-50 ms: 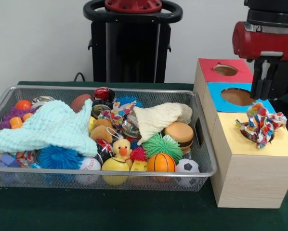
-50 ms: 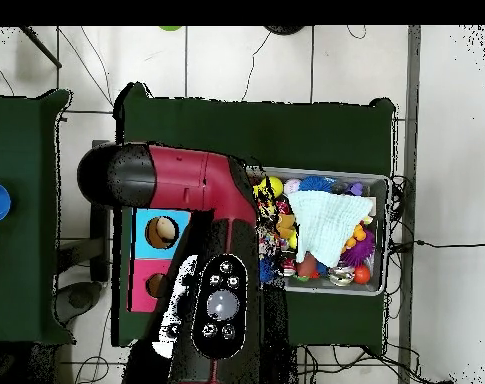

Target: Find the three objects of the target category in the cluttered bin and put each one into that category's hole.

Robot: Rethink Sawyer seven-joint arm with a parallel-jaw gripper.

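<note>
A wooden box has a red top (image 1: 216,77), a blue top (image 1: 221,102) and a yellow top (image 1: 252,144), each with a hole. A multicoloured patterned cloth (image 1: 260,124) lies bunched on the yellow hole, partly sunk in. My gripper (image 1: 263,96) hangs just above it, closed and holding nothing. In the wire bin (image 1: 202,139) lie a mint knitted cloth (image 1: 47,126), a cream cloth (image 1: 156,119) and a small patterned cloth scrap (image 1: 116,114) among toys. In the overhead view my arm (image 2: 221,250) hides the yellow top; the mint cloth (image 2: 326,225) shows in the bin (image 2: 386,182).
The bin also holds a rubber duck (image 1: 122,147), a toy burger (image 1: 178,134), a green spiky ball (image 1: 159,144), a blue spiky ball (image 1: 59,156), a basketball (image 1: 161,162), a soccer ball (image 1: 187,167) and several other toys. Green cloth (image 1: 134,211) covers the table.
</note>
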